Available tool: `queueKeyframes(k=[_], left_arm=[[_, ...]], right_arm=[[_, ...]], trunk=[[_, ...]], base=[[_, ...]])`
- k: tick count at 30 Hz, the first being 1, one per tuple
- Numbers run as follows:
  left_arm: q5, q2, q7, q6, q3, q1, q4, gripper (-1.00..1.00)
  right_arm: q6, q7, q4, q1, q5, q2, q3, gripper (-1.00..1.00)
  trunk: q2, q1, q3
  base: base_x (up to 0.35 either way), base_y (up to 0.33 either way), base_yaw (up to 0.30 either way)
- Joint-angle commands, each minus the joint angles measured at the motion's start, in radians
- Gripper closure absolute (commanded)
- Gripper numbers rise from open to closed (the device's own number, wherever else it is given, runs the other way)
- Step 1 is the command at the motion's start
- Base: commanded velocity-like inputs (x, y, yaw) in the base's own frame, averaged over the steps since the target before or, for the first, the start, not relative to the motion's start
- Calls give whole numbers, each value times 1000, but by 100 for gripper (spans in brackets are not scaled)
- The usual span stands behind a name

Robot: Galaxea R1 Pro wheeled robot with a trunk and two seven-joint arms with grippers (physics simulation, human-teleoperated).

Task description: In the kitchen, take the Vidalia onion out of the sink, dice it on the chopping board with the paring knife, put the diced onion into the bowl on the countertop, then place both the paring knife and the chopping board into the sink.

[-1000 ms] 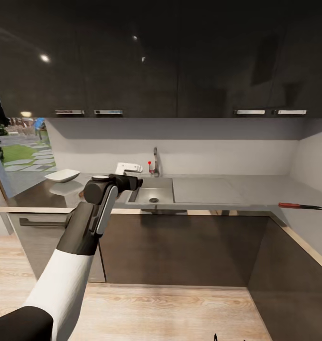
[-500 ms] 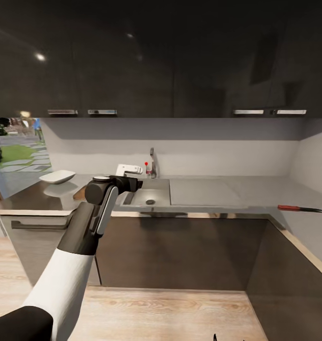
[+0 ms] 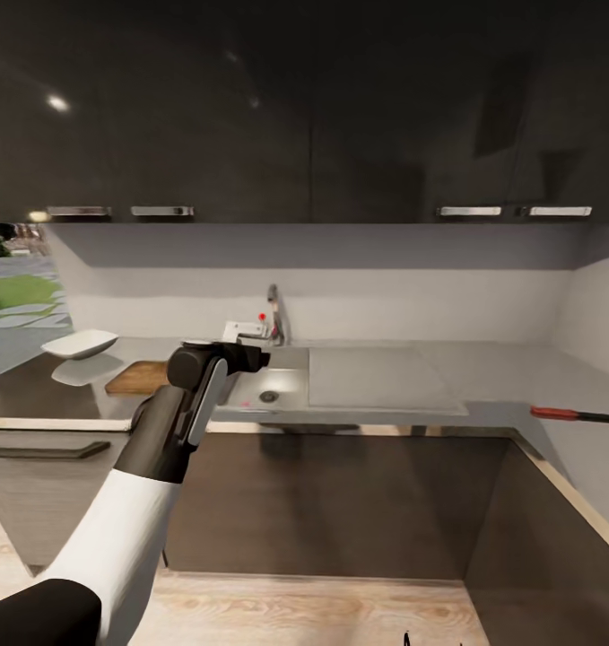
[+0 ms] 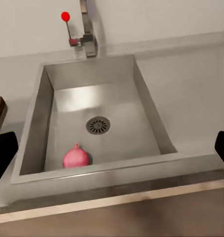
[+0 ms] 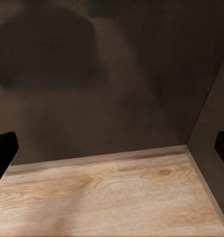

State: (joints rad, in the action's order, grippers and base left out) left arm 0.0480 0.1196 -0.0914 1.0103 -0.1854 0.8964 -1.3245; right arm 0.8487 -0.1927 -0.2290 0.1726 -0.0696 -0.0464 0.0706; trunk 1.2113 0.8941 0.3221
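Vidalia onion (image 4: 75, 157) lay whole, pink, in sink (image 4: 156, 129), near front wall, left of drain. Step in hand: I was lining left gripper (image 4: 112, 148) up over basin for pickup; its fingers (image 4: 3, 150) spread wide, holding nothing. Chopping board (image 3: 139, 378) sat on tabletop (image 3: 501, 372) left of sink, bowl (image 3: 78, 343) beyond, paring knife (image 3: 575, 414) far right. Next: lower, close on onion. Right fingers (image 5: 4, 148) spread wide too, empty.

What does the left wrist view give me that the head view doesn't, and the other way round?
Left wrist: the Vidalia onion, whole and pink, lying on the sink floor beside the drain.
Head: the paring knife far right on the countertop, the bowl, the left arm.
Both: the sink, the tap, the chopping board.
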Motion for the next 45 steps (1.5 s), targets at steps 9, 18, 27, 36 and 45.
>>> queueKeyframes(k=[9, 18, 27, 36, 45], left_arm=[[5, 0, -10, 0, 60, 1, 33, -100], [4, 0, -10, -1, 97, 1, 59, -100], [3, -1, -11, -4, 109, -2, 113, -100], [-2, -8, -12, -28, 205, -3, 148, -100], [-3, -39, -17, -34, 244, -4, 158, -100]], right_arm=[[2, -5, 14, 1, -7, -14, 8, -100], [1, -5, 22, 1, -7, -15, 8, -100], [1, -5, 22, 1, -7, -15, 8, -100], [1, -5, 22, 1, -7, -15, 8, -100], [0, -5, 22, 1, -7, -15, 9, -100]], trunk=[[1, 1, 1], [1, 1, 1], [1, 1, 1], [1, 1, 1], [1, 1, 1]], base=[[267, -217, 0], [247, -219, 0], [159, -136, 0], [6, -6, 0], [0, 0, 0]])
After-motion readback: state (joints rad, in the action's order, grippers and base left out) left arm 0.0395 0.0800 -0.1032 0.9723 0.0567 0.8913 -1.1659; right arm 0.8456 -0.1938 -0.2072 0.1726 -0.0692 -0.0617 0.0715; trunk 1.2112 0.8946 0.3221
